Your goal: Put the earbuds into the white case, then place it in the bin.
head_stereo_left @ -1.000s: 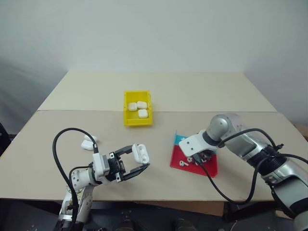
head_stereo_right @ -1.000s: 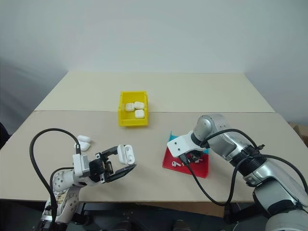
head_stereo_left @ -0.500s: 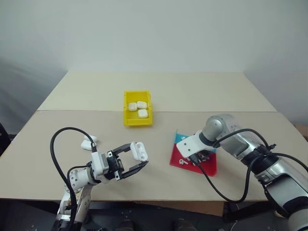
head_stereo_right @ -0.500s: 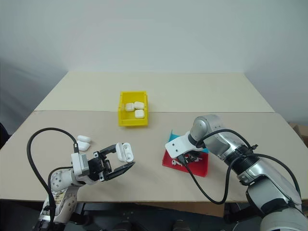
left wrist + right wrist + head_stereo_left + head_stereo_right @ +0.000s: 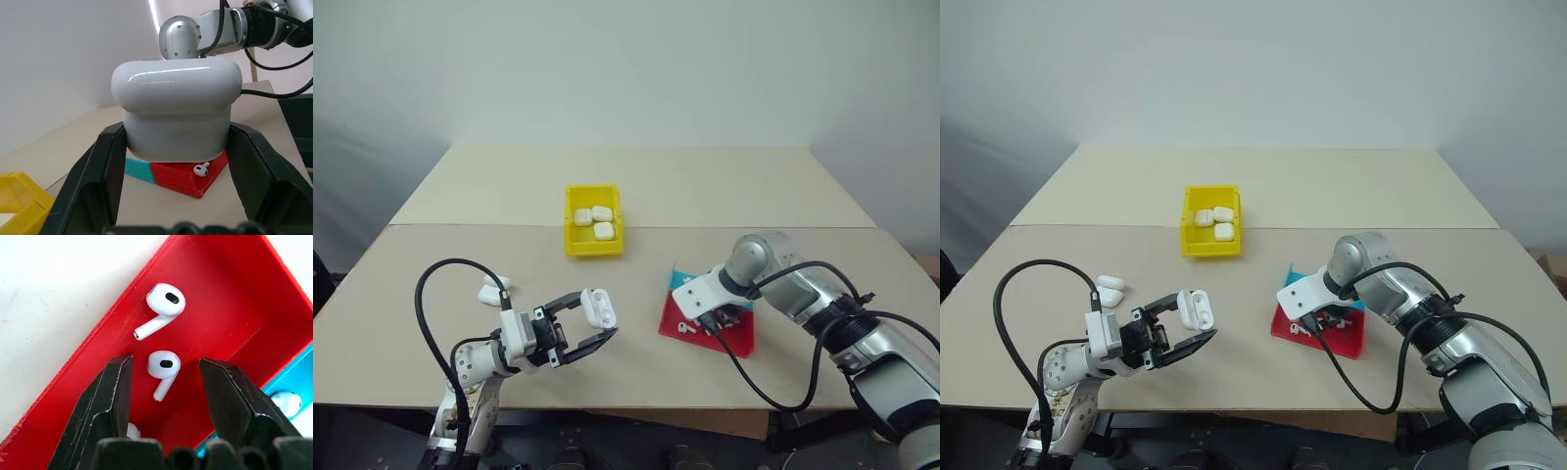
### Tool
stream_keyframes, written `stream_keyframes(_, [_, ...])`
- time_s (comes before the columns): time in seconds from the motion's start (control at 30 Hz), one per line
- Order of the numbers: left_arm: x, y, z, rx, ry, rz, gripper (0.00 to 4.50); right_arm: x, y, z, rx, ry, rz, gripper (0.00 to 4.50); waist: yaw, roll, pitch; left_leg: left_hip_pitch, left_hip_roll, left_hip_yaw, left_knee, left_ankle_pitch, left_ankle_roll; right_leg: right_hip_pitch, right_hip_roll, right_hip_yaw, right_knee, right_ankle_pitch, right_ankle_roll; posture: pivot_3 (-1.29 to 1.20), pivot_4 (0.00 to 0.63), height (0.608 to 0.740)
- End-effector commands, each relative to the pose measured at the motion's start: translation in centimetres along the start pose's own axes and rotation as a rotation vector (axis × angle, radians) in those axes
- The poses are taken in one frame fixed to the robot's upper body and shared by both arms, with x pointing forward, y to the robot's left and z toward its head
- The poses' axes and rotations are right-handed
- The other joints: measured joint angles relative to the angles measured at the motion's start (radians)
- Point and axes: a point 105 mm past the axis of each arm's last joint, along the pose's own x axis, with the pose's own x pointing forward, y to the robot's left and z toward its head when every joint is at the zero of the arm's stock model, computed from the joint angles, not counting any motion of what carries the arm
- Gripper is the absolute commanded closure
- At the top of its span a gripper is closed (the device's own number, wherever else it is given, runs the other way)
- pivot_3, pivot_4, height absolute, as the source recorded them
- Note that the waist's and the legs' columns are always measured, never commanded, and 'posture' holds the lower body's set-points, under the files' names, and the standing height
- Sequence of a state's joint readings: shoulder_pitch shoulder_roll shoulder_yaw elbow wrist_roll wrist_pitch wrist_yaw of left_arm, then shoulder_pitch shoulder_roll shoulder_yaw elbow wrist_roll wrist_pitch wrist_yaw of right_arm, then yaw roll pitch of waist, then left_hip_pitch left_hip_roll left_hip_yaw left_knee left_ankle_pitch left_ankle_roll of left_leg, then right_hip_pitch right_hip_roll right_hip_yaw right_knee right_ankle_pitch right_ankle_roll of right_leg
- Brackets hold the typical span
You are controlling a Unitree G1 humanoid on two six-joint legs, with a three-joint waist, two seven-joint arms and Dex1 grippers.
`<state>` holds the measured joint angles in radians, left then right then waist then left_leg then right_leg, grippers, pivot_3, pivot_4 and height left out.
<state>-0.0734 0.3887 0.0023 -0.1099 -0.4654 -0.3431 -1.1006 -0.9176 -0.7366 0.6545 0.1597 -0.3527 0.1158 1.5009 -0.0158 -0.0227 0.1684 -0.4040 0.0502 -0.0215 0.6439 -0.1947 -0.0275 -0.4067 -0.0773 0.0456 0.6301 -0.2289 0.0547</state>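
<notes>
My left gripper [image 5: 590, 321] is shut on the white case [image 5: 598, 306], held above the table's front left with its lid flipped open. In the left wrist view the case [image 5: 176, 105] sits between the two black fingers. My right gripper [image 5: 165, 363] points down into the red tray [image 5: 740, 339], open, with one earbud [image 5: 164, 368] lying between its fingers and touching neither. A second earbud [image 5: 164, 303] lies just beyond it on the tray floor. The yellow bin [image 5: 578, 246] stands at the table's middle, far from both grippers.
Three white cases [image 5: 593, 219] lie inside the bin. Two more cases [image 5: 494, 292] rest on the table left of my left gripper. A teal compartment [image 5: 293, 382] joined to the red tray holds another earbud [image 5: 286, 402]. Black cables loop beside both arms.
</notes>
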Motion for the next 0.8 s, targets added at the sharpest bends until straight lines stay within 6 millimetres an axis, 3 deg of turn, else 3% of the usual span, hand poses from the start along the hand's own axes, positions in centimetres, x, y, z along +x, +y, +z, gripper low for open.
stream_keyframes(0.03, [0.15, -0.04, 0.75, 0.025, -0.016, -0.007, 1.73, -1.43, -1.07, 0.18, -0.018, 0.006, -0.059, 2.46, 0.0, 0.0, 0.0, 0.0, 0.0, 0.0, 0.0, 0.0, 0.0, 0.0, 0.0, 0.0, 0.0, 0.0, 0.0, 0.0, 0.15, 0.74])
stream_keyframes(0.8, [0.08, 0.12, 0.61, 0.019, -0.002, -0.006, 1.73, -1.68, -0.84, 0.6, -0.04, -0.008, -0.059, 2.46, 0.0, 0.0, 0.0, 0.0, 0.0, 0.0, 0.0, 0.0, 0.0, -0.001, 0.0, 0.0, 0.0, 0.0, 0.0, 0.0, 0.15, 0.74])
